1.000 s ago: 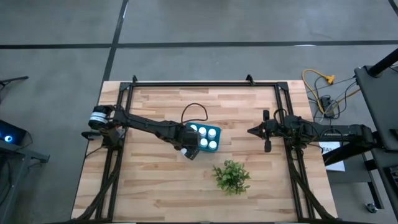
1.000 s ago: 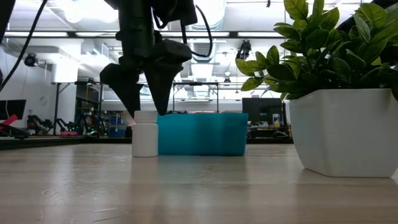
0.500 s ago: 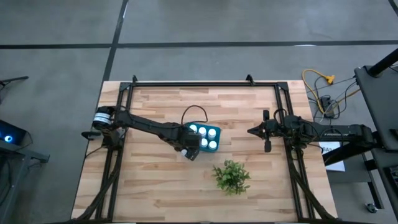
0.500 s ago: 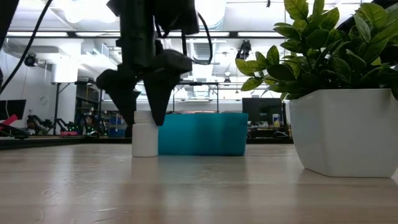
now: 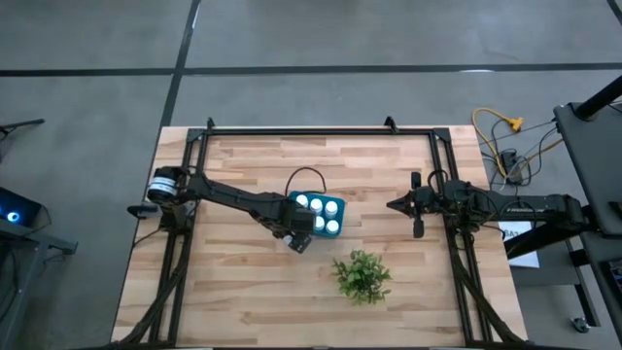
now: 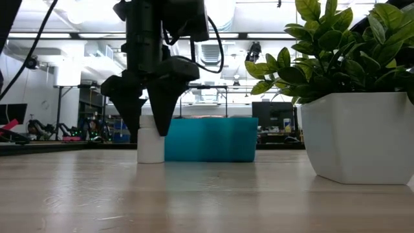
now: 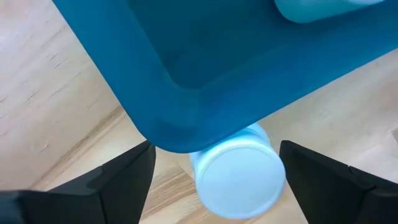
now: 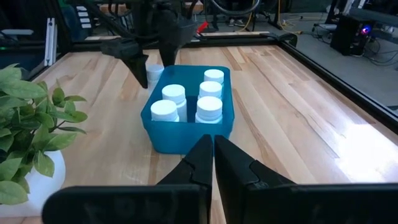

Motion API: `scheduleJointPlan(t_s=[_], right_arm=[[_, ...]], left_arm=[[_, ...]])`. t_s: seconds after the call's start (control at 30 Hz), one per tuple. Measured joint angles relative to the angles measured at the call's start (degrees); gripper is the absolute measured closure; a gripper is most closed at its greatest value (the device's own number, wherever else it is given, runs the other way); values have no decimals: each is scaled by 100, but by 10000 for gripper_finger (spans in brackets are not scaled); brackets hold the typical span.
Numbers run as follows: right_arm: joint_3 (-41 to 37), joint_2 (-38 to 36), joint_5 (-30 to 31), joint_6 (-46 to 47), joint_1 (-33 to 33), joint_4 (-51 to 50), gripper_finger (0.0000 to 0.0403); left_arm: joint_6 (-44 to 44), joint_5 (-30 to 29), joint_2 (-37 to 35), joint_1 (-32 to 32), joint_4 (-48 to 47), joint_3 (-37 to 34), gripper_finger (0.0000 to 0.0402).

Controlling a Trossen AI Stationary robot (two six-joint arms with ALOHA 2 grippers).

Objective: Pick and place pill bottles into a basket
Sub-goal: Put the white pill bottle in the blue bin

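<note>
Low view had the left pincer spread around the last pill bottle beside the basket, so squeezing looked next.

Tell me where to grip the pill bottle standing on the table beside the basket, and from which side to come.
Grip the pill bottle across its round body just below the cap, coming straight down from above. It stands upright close against the basket wall, so one finger must slip into that narrow gap. The open left gripper already straddles it; the shut right gripper waits apart.
</note>
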Motion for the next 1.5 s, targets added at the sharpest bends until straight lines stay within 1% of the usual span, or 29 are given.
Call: scheduleJointPlan(t_s=[0.13, 0.5, 0.6, 0.77, 0.8, 0.97, 1.17, 1.37, 1.5], right_arm=[[0, 0, -2, 0, 2, 0, 394], [0, 4, -2, 0, 2, 0, 394], [0, 4, -5, -14, 7, -2, 394], [0, 4, -32, -13, 7, -2, 394], [0, 4, -33, -9, 7, -2, 394], [-1, 4, -35, -5, 7, -93, 394], [-13, 4, -37, 2, 4, -140, 394], [-13, 4, -47, 4, 6, -138, 394], [-13, 1, -50, 14, 4, -133, 394]], left_arm=[[15, 35, -1, 0, -9, 14, 92], [157, 221, -4, 47, -20, 80, 162], [181, 254, -4, 51, -24, 80, 189], [218, 268, -7, 66, -36, 86, 247], [278, 274, -9, 66, -38, 90, 252], [289, 289, -13, 66, -72, 93, 252], [275, 340, -40, 49, -402, 99, 252], [269, 460, -292, 9, -654, 130, 260], [273, 487, -637, -42, -678, 146, 260]])
